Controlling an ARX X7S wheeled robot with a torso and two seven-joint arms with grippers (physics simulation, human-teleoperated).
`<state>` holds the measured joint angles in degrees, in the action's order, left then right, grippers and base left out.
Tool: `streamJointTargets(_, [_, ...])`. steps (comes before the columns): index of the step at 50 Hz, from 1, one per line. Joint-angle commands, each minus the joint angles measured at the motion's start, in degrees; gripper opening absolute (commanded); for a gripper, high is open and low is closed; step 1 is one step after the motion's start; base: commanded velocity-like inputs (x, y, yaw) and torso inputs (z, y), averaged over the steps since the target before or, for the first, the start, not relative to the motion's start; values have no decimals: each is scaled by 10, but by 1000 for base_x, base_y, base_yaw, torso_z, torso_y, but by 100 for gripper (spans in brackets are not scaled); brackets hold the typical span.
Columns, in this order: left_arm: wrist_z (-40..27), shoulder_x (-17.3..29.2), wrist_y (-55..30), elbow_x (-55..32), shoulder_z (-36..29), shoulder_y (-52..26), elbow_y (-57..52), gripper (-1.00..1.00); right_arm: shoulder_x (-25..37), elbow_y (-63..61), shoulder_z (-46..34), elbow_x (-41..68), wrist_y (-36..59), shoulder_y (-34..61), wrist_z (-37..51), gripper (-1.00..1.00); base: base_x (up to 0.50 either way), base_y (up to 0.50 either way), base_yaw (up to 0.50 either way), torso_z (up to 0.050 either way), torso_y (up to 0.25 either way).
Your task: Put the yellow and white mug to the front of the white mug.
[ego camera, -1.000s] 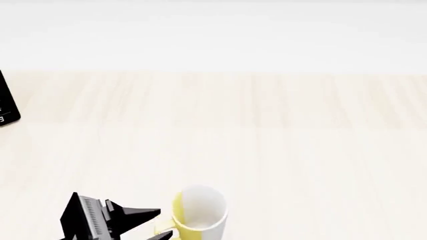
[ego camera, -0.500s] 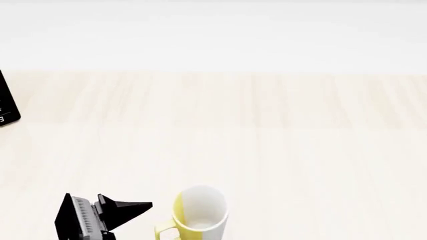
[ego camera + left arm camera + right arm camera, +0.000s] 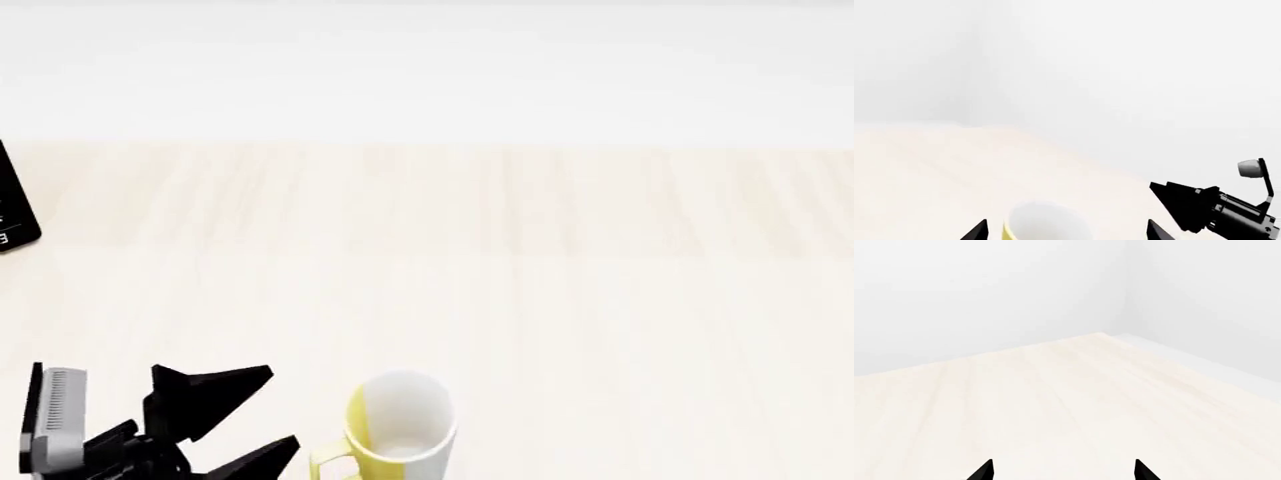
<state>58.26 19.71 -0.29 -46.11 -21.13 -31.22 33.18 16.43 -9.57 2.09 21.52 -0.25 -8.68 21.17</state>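
Head view: left gripper (image 3: 260, 410) spread open, empty — just beside the upright yellow and white mug (image 3: 395, 426), seemingly not touching.

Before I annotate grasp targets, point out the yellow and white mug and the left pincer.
yellow and white mug (image 3: 400, 428): head view, white inner wall.
left pincer (image 3: 254, 418): head view, gap between fingertips.

yellow and white mug (image 3: 398, 428), upright
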Motion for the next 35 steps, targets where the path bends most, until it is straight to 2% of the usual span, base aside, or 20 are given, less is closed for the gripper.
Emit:
streamJointTargets(1, [-6,7,-24,-56,33,10,-22,100,1,1,-2,2,-2,0,0,100,0,0,0,0,0])
streamJointTargets(8, [-63,-14,31,-51,67,31,-5,100,2,1,-3,3,-6,-1,-1,100,0,0,0,0,0])
streamJointTargets(14, [-79,-18,52,-70,91,53,-17,100,2,3,-5,4,-8,0,-2,100,0,0,0,0,0])
streamJointTargets(22, [-139,-38,117,-44,113,86,-28,100,3,2,-6,4,-14,-1,-4,100,0,0,0,0,0])
streamJointTargets(23, [-148,-37,105,-67,123,100,-52,100,3,0,-5,4,-16,-3,-4,100,0,0,0,0,0])
streamJointTargets(27, [-188,-47,146,-50,138,127,-83,100,4,1,-7,4,-18,-3,-4,100,0,0,0,0,0])
streamJointTargets(28, [-181,-43,130,-71,139,133,-96,100,4,1,-7,4,-19,-3,-4,100,0,0,0,0,0])
streamJointTargets(29, [-207,-51,166,-38,144,143,-102,100,4,0,-7,4,-19,-4,-4,100,0,0,0,0,0])
streamJointTargets(30, [-203,-47,155,-62,147,158,-130,100,4,-3,-6,4,-21,-5,-3,100,0,0,0,0,0])
streamJointTargets(32, [-231,-56,185,-39,156,168,-139,100,4,-3,-6,4,-21,-6,-3,100,0,0,0,0,0])
streamJointTargets(33, [-237,-55,178,-64,165,184,-168,100,4,-6,-6,3,-26,-7,-3,100,0,0,0,0,0])
streamJointTargets(35, [-259,-57,188,-62,173,198,-192,100,5,-11,-6,2,-25,-9,-2,100,0,0,0,0,0])
